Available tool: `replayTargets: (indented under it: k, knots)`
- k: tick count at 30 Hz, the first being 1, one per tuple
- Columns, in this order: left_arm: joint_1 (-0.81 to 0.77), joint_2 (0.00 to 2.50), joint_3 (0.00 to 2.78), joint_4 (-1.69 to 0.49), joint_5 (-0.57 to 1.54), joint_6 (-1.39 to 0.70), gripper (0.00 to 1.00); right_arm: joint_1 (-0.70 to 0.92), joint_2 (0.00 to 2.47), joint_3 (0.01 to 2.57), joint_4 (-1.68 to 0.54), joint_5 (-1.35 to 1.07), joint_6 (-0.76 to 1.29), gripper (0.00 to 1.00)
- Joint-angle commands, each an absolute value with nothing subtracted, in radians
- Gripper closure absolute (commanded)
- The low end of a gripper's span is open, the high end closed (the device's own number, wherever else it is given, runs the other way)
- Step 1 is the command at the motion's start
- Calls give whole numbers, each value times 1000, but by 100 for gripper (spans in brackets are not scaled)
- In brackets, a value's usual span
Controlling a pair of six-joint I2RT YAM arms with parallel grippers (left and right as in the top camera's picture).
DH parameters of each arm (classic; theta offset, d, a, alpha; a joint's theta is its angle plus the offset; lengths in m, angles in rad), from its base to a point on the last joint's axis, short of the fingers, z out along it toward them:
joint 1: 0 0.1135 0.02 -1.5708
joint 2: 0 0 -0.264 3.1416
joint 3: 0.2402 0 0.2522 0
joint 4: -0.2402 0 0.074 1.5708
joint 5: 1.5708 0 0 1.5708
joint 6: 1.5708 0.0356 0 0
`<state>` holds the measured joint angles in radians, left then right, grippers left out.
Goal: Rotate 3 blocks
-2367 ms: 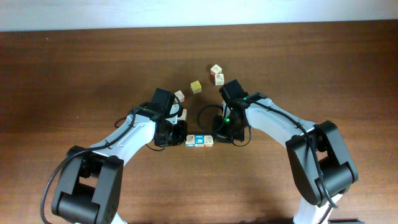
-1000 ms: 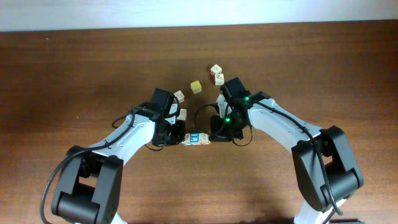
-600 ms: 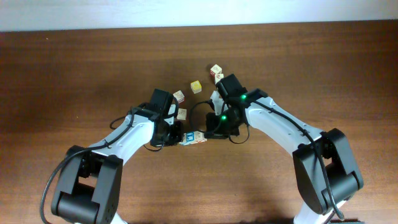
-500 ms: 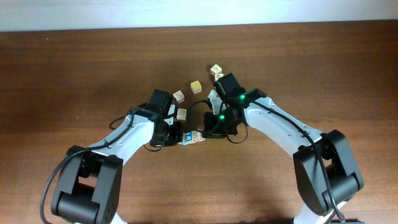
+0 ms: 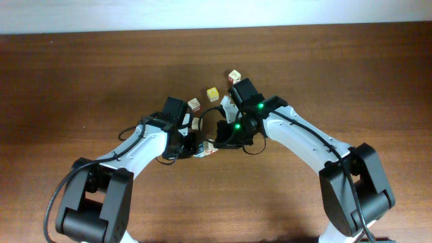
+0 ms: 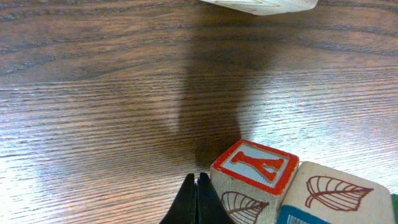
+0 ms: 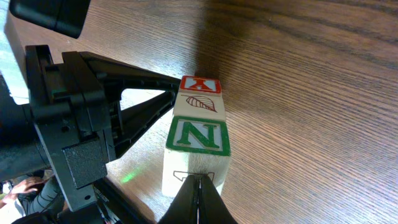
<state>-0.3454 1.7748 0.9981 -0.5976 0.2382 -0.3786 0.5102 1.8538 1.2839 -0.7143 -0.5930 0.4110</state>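
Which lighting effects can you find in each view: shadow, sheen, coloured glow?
Left wrist: a broad dark shadow runs down the table to the red-framed block, with pale sheen on the wood at right. Right wrist: a green glow spots the wood at lower left, left of the N block. Overhead: even light, two green lamps lit on the right arm.

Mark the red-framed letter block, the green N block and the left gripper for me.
red-framed letter block (image 6: 255, 167), left wrist view, on its red-bordered top face
green N block (image 7: 198, 135), right wrist view, on the face bearing the N
left gripper (image 6: 196, 186), left wrist view, between its shut fingertips
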Motion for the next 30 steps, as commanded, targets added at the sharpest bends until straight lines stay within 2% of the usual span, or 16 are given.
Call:
replayTargets:
  k: [1, 30]
  knots:
    - [-360, 1760, 1003, -584, 344, -373, 100, 556, 1852, 1293, -699, -593, 400, 96]
    - [-346, 1760, 1003, -588, 344, -374, 100, 565, 1859, 1292, -680, -511, 514, 96]
